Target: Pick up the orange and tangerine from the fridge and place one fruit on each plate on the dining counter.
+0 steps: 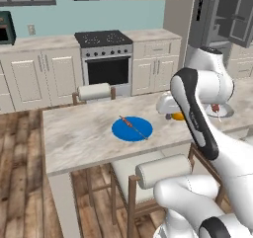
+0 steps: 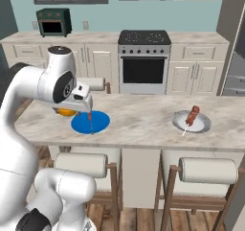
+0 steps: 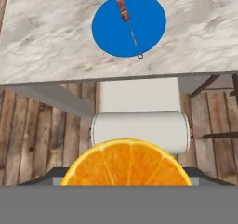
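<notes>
Gripper (image 3: pixel 126 181) is clamped on the orange (image 3: pixel 126 163): in the hand view the cut face of the fruit, segments showing, sits bottom centre right at the finger line, fingertips themselves showing on either side of it. In the left base view the orange (image 1: pixel 177 116) peeks out as a small orange patch right of centre, tucked under the white hand; in the right base view it (image 2: pixel 66 112) shows left of centre below the hand, just left of the blue plate (image 2: pixel 90 122). Blue plate (image 1: pixel 131 129) lies centre frame in the left base view on the dining counter (image 1: pixel 79 133), with a thin skewer (image 1: pixel 133 125) lying across it; in the hand view the plate (image 3: pixel 148 18) is top centre, skewer (image 3: pixel 126 18) running diagonally, ring end near the plate's lower edge. Orange is held above the counter's near edge area, not on the plate; a cushioned stool (image 3: pixel 139 128) is directly below it in the hand view, wood floor either side. Grey-white plate (image 2: pixel 198 124) sits right of centre in the right base view, well apart from the blue one, carrying a skewer of reddish food (image 2: pixel 192 114). Fridge (image 1: pixel 222 15) is at the upper right of the left base view, door open. Stove (image 2: pixel 143 57) is against the back wall, top centre in the right base view.
</notes>
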